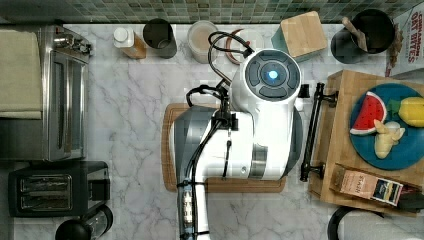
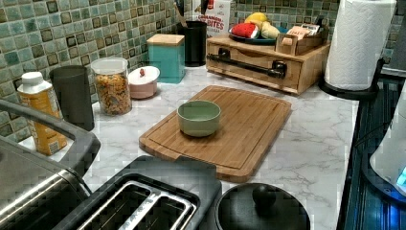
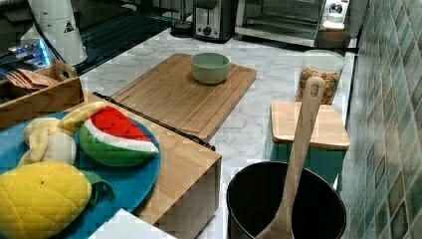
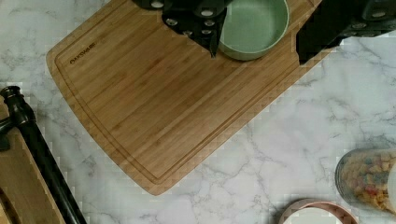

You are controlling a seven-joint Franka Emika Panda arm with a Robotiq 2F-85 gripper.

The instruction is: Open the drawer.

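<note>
The drawer [image 2: 261, 79] sits shut in a light-wood box by the tiled wall. Its long black bar handle [image 2: 246, 64] runs across the front and also shows in the top view [image 1: 311, 132] and the wrist view [image 4: 42, 158]. My gripper [image 4: 260, 55] hangs open, high over the brown cutting board [image 4: 154, 102], with nothing between its fingers. A green bowl [image 4: 254, 25] stands on the board below them. The handle lies off to one side of the board, apart from the gripper. In the top view my white arm [image 1: 260, 120] covers the board.
On the box top is a blue plate [image 1: 400, 150] with toy fruit and a small tray. A teal box [image 2: 166, 57], cereal jar [image 2: 111, 86], pink dish [image 2: 142, 81] and dark cups line the wall. A paper towel roll [image 2: 359, 43], toaster [image 1: 55, 187] and oven [image 1: 60, 92] stand around.
</note>
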